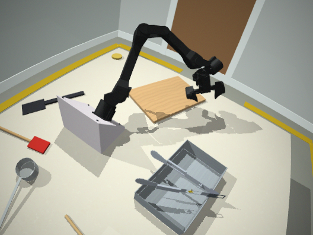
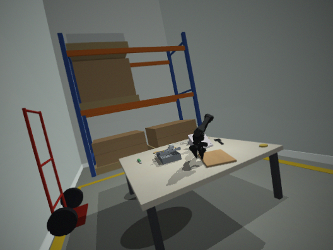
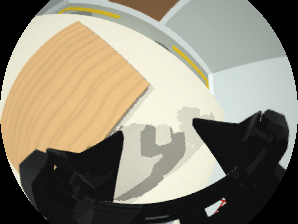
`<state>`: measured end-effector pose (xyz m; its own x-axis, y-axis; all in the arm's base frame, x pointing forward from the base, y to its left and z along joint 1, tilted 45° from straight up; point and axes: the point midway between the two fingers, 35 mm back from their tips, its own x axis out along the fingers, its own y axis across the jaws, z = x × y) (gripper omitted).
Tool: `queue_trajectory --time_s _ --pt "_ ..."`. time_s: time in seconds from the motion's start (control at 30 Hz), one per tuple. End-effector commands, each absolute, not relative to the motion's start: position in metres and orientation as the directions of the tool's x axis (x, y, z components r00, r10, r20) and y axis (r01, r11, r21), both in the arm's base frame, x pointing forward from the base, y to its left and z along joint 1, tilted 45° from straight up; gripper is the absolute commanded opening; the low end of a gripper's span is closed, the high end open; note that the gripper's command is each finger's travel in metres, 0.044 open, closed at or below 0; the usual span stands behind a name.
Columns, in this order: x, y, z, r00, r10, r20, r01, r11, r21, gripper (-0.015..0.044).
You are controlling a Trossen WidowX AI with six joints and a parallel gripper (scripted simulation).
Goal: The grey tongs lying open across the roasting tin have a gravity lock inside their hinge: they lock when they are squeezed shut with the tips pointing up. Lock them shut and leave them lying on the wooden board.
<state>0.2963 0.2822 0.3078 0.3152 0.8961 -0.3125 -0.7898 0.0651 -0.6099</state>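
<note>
The grey tongs (image 1: 175, 189) (image 2: 171, 149) lie open across the roasting tin (image 1: 160, 215) (image 2: 171, 158). Their two arms spread toward the rounded ends over the tin's left rim, and the narrow joined end reaches past its right rim. The wooden board (image 1: 160, 95) (image 2: 219, 158) (image 3: 65, 95) lies flat on the table with nothing on it. My gripper (image 1: 205, 98) (image 2: 199, 157) (image 3: 159, 128) is open and empty, in the air near the board's right corner, well away from the tongs. Its fingers point down toward the table.
The arm's pale base block (image 1: 83, 127) stands left of the board and tin. A black spatula (image 1: 34, 107), a red-headed spatula (image 1: 38, 145), a grey ladle (image 1: 27, 170) and a wooden stick (image 1: 74, 225) lie around it. A yellow disc (image 1: 117, 56) (image 2: 263, 145) lies at the far corner.
</note>
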Motion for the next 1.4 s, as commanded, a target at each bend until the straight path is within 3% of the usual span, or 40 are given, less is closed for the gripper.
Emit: queue_trajectory --time_s 0.0,0.23,0.4,0.67,0.83,0.93,1.37 --pt "0.339 0.251 0.278 0.381 0.831 -0.406 -0.848 0.138 -0.511 0.0440" --pt "0.402 0.176 0.209 0.388 0.697 -0.603 -0.921 0.323 -0.218 0.0440" --pt "0.429 0.103 0.157 0.329 0.617 -0.715 -0.864 0.502 0.035 0.0440" --pt "0.425 -0.020 0.077 0.152 0.598 -0.787 -0.528 0.722 0.446 0.0440" --pt "0.399 -0.089 0.036 0.064 0.665 -0.744 -0.218 0.737 0.640 0.0440" --pt "0.389 -0.107 0.027 0.048 0.694 -0.718 -0.123 0.718 0.685 0.0440" --pt "0.391 -0.106 0.027 0.047 0.694 -0.719 -0.124 0.718 0.685 0.0440"
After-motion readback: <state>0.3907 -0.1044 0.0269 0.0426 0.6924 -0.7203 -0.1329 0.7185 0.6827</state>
